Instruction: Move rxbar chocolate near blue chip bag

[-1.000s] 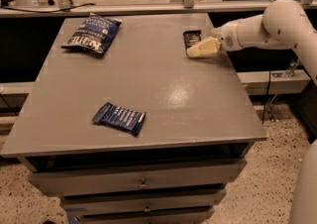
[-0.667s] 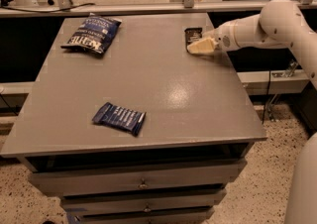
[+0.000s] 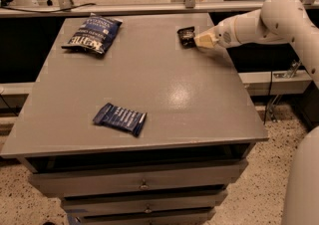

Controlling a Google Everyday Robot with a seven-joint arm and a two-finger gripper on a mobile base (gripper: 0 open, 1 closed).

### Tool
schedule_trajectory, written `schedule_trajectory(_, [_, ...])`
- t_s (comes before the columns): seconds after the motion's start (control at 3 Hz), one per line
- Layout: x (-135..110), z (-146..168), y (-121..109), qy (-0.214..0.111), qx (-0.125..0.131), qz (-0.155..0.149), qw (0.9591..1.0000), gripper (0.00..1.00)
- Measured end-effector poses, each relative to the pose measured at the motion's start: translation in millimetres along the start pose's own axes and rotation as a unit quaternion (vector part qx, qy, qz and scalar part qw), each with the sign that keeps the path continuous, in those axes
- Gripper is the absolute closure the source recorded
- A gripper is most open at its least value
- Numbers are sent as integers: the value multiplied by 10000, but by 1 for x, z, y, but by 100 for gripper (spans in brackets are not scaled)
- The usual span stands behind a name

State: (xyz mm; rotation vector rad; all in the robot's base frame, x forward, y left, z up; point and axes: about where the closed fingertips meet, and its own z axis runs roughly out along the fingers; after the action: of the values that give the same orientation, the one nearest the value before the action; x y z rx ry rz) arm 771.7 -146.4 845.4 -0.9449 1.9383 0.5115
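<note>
The small, flat, dark brown-black rxbar chocolate (image 3: 186, 36) lies at the far right of the grey bench (image 3: 164, 84). The cream-coloured end effector (image 3: 202, 40) touches its right edge; whether it is open or clamped on the bar I cannot tell. The large puffy navy-blue chip bag (image 3: 92, 34) sits well apart, at the far left. A sound approach would be a firm hold first, then a leftward carry along the far edge, away from the small blue bar wrapper (image 3: 119, 118) near the front
</note>
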Motion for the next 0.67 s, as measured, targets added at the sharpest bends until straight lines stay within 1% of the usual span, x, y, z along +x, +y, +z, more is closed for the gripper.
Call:
schedule_trajectory(0.33, [-20,-6,9,-137,-130,-144,9997,100])
schedule_trajectory(0.67, [-45,-2,31,-373,-494,-323,9976,100])
